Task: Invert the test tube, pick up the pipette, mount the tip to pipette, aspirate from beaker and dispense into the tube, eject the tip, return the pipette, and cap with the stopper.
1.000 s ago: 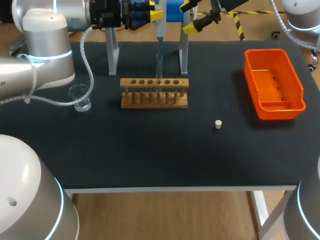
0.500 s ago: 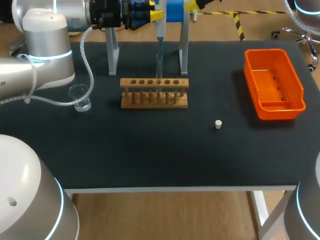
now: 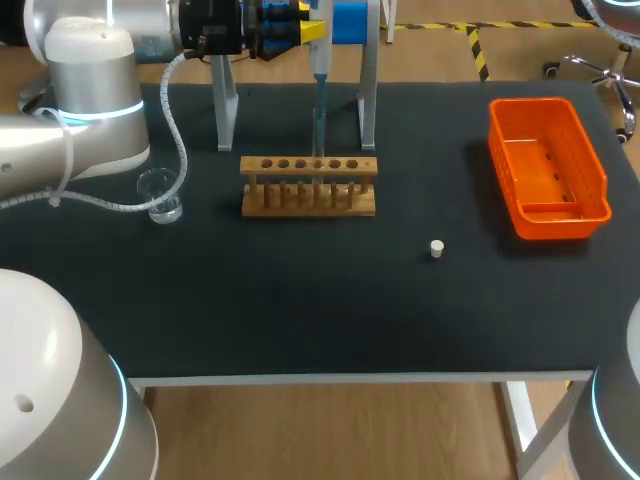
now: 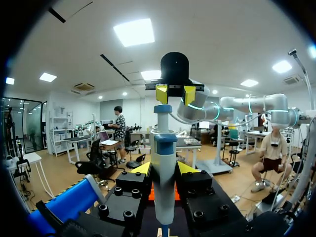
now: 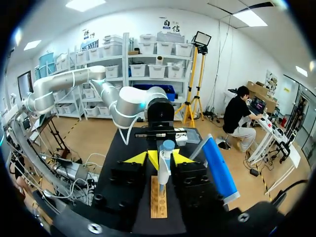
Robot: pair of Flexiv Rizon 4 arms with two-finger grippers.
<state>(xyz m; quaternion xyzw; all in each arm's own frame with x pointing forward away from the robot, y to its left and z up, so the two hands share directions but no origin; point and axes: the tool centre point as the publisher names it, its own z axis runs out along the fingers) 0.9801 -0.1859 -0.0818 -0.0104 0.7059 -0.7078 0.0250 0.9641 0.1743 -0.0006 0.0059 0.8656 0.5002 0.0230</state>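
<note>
Beaker [image 3: 160, 194] well apart from any fingers. Left gripper [image 4: 164, 169] clamps the pipette [image 3: 320, 70] from both sides, tip down at the rack [image 3: 308, 186]; likely the dispensing step. Stopper [image 3: 437, 248] lies untouched. Right gripper [image 5: 159, 159] closing and empty, pipette ahead of it. Next move calls for the right gripper to press the plunger, while the left holds still.

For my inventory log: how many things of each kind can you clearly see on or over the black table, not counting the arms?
Wooden rack: 1
Glass beaker: 1
Orange basket: 1
White stopper: 1
Pipette: 1
Metal stand: 1
Total: 6
</note>
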